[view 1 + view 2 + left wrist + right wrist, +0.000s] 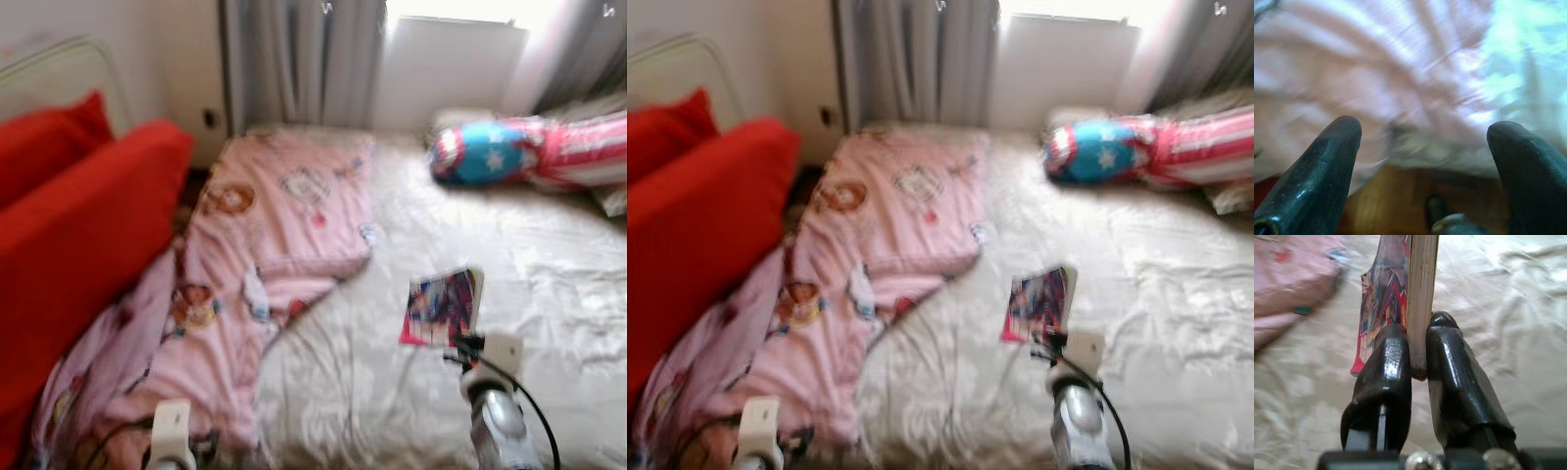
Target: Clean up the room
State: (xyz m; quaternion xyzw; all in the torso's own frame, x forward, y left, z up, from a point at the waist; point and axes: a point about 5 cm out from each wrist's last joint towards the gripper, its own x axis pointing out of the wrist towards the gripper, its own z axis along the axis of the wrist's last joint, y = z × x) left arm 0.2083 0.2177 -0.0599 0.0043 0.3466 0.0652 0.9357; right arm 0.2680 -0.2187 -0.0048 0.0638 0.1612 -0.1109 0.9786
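Observation:
A book with a colourful comic-style cover (442,305) is held over the white bed sheet (549,284), and my right gripper (1418,340) is shut on its near edge (1419,303), one black finger on each side of the pages. My right arm (498,411) reaches in from the lower right. My left gripper (1422,139) is open, hanging low over the pink cartoon blanket (269,245) at the bed's near edge. Its wrist (171,431) shows at the bottom left.
A red sofa (78,235) with a red cushion (49,137) stands left of the bed. A blue, red and white star-patterned pillow (529,152) lies at the bed's far right. Grey curtains (299,64) and a bright window are behind.

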